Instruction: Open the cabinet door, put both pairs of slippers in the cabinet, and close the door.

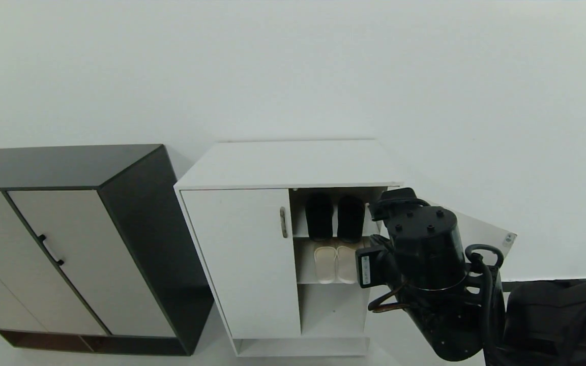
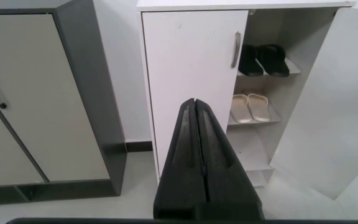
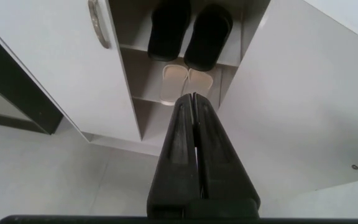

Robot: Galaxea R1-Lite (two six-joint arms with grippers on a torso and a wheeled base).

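The right claw (image 3: pixel 194 98) has its fingers pressed together and holds nothing. Just ahead of its tips the white cabinet (image 1: pixel 283 165) stands with its right door (image 3: pixel 303 93) swung open to the claw's right. Straight beyond the tips the white slippers (image 1: pixel 326 264) lie on the middle shelf, and the black slippers (image 1: pixel 319 216) sit on the shelf above them. The left claw (image 2: pixel 195 101), also shut tight and empty, sits well back from the cabinet, facing the closed left door (image 1: pixel 237 259). A dark cabinet (image 1: pixel 140 213) stands off to its left.
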